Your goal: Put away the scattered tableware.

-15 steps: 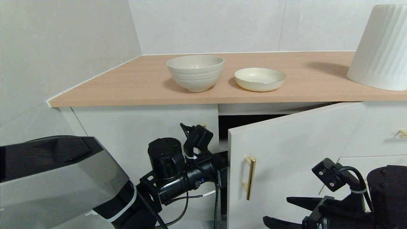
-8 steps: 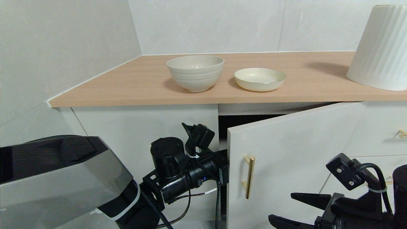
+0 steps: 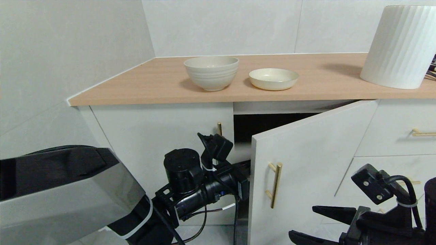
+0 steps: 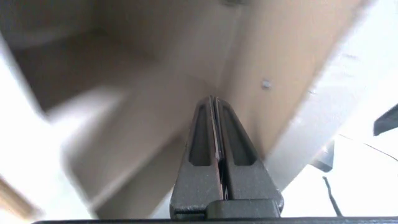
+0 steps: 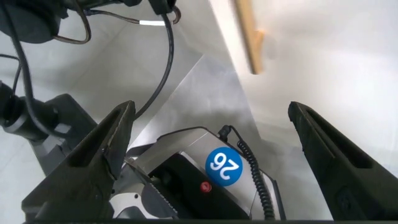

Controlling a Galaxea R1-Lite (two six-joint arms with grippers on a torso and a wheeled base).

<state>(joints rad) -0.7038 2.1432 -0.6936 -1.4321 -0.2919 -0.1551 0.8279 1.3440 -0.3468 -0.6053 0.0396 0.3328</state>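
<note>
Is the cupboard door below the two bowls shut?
No, the cupboard door stands swung partly open, with a dark gap showing under the countertop.

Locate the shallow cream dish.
Head view: the shallow cream dish sits on the wooden countertop, just right of the ribbed beige bowl and apart from it, above the open white cabinet door.

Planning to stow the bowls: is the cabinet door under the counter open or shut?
Open: the cabinet door stands angled outward, with the dark interior showing above its top edge.

One bowl [image 3: 211, 72], one shallow dish [image 3: 274, 78], one ribbed white vessel [image 3: 396, 46] (a lampshade, perhaps).
</note>
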